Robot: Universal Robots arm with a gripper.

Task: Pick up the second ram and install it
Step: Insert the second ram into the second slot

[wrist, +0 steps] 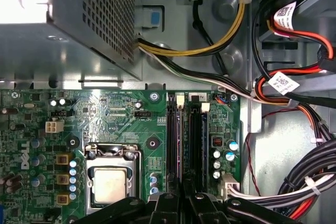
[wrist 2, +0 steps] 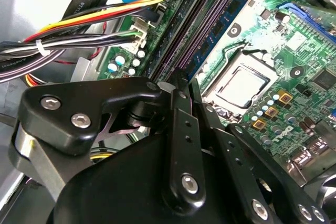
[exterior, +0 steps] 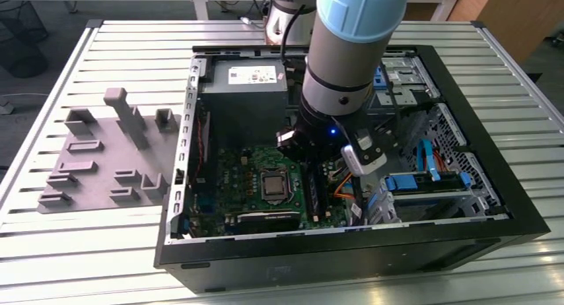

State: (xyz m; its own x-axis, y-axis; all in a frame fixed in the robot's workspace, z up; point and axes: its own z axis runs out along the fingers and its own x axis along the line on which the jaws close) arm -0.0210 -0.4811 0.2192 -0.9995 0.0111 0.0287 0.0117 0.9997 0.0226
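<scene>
My gripper [exterior: 328, 179] is low inside the open computer case [exterior: 352, 242], over the memory slots beside the processor socket [exterior: 275, 185]. In both wrist views the black fingers are drawn together, gripper [wrist 2: 181, 81] and gripper [wrist: 184, 195]. The second ram [wrist 2: 212, 38], a thin blue-green stick, runs along a slot away from the fingertips. Seen edge-on, the second ram [wrist: 181, 145] stands between dark slots with white latches at the far end. The fingers look shut on its near end, which they hide.
The grey slotted fixture [exterior: 97, 160] sits on the table at the exterior view's left. A power supply [wrist: 79, 19] borders the green motherboard [exterior: 238, 179]. Cable bundles [wrist: 310, 182] and a drive cage [exterior: 423, 183] crowd the side by the slots.
</scene>
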